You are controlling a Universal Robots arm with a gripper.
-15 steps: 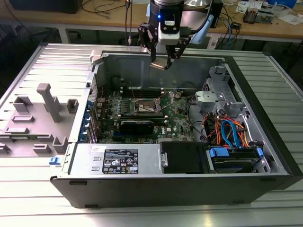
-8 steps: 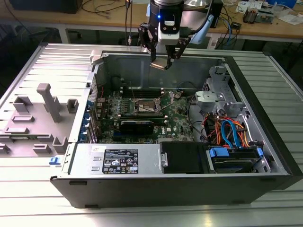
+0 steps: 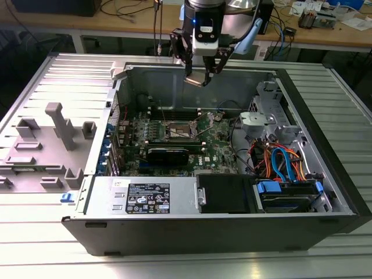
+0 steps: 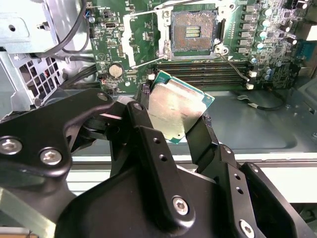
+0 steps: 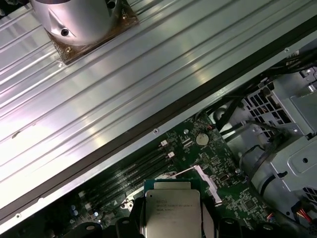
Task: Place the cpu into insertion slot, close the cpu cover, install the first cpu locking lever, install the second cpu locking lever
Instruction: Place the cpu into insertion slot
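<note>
My gripper [image 3: 200, 77] hangs over the back wall of the open computer case, shut on the cpu [image 3: 196, 80]. In both wrist views the cpu [image 4: 176, 106] [image 5: 171, 210] is a silver-topped square chip with a green edge, pinched by its sides between the black fingers [image 4: 143, 129]. The insertion slot [image 4: 193, 30] [image 3: 177, 129] lies below and ahead on the green motherboard, its dark contact field bare. The cpu cover [image 4: 185, 4] shows as a silvery edge at the slot's border, swung off the contacts. Thin wire levers [image 4: 143, 62] stick out beside the slot.
Long memory slots [image 4: 198, 72] run between the chip and the slot. A black card [image 3: 168, 154], a power supply box [image 3: 145, 197] and a drive bay with blue and orange cables [image 3: 279, 168] crowd the case. Grey fixtures [image 3: 58, 128] stand on the ribbed table at the exterior view's left.
</note>
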